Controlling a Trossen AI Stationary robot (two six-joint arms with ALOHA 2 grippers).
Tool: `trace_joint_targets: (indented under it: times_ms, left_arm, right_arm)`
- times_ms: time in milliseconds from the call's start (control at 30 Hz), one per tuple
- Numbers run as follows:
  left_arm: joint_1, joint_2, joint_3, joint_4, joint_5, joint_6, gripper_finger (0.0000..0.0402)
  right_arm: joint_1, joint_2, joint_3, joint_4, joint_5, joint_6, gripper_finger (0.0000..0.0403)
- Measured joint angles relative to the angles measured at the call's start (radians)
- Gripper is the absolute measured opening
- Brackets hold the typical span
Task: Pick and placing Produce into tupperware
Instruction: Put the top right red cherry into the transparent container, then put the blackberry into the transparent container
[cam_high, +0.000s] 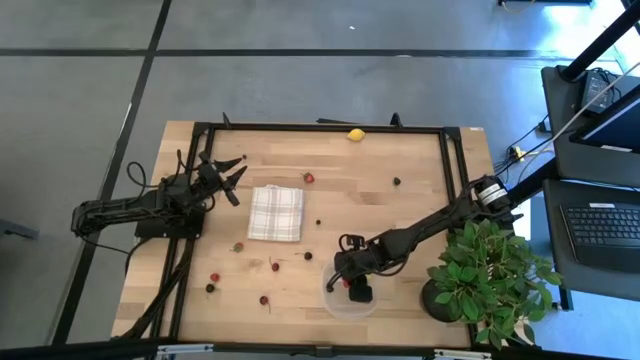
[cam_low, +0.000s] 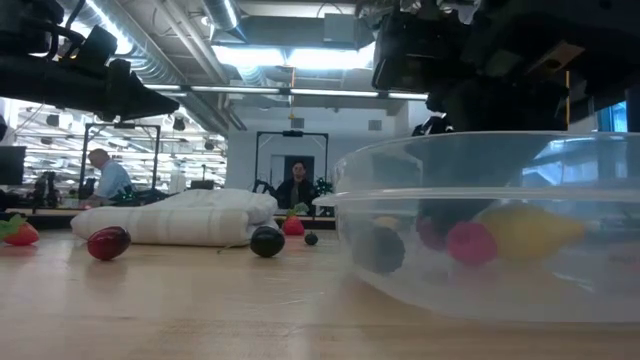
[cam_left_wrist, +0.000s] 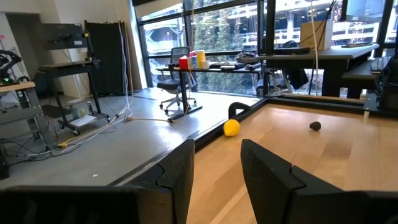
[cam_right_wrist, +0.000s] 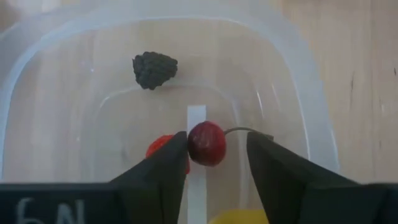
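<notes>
The right tool (cam_right_wrist: 211, 155) hangs spread directly above the tupperware (cam_high: 330, 303) near the tabletop's front edge, a red cherry (cam_right_wrist: 207, 144) loose between its fingers; the left tool (cam_high: 235, 178), spread, waits at the left edge

We locate the tupperware (cam_high: 352, 301) at the table's (cam_high: 400, 215) near edge, right of centre, with the potted plant (cam_high: 487, 275) to its right. The right gripper (cam_high: 358, 290) hangs over the tupperware. Inside lie a cherry (cam_right_wrist: 207, 143), a blackberry (cam_right_wrist: 155, 68) and a lemon (cam_low: 525, 229). The folded cloth (cam_high: 276, 212) lies left of centre, the left gripper (cam_high: 232, 180) just left of it. Loose berries (cam_high: 240, 285) lie before the cloth. Another lemon (cam_high: 356, 134) rests at the far edge.
</notes>
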Motion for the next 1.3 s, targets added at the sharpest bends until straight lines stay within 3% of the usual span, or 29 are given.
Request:
trace_joint_targets:
  times_ms: [333, 467, 633, 700, 833, 1033, 1300]
  left_arm:
    - [0.0, 0.0, 0.0, 0.0, 0.0, 0.0, 0.0126]
    - [0.0, 0.0, 0.0, 0.0, 0.0, 0.0, 0.0126]
    - [0.0, 0.0, 0.0, 0.0, 0.0, 0.0, 0.0126]
    - [0.0, 0.0, 0.0, 0.0, 0.0, 0.0, 0.0126]
    - [0.0, 0.0, 0.0, 0.0, 0.001, 0.0, 0.0126]
    - [0.0, 0.0, 0.0, 0.0, 0.0, 0.0, 0.0126]
    - [0.0, 0.0, 0.0, 0.0, 0.0, 0.0, 0.0126]
  right_arm:
    - [-0.02, -0.074, 0.016, -0.009, 0.0, -0.001, 0.0182]
    - [-0.051, -0.148, 0.017, -0.102, 0.017, -0.004, 0.0182]
    - [-0.098, -0.257, 0.017, -0.27, 0.211, 0.062, 0.0182]
    - [-0.128, -0.306, 0.017, -0.344, 0.318, 0.148, 0.0182]
    - [-0.202, -0.392, 0.017, -0.545, 0.418, 0.341, 0.0182]
    - [-0.327, -0.422, 0.017, -0.756, 0.451, 0.424, 0.0182]
    - [-0.525, -0.411, -0.053, -0.722, 0.421, 0.392, 0.0185]
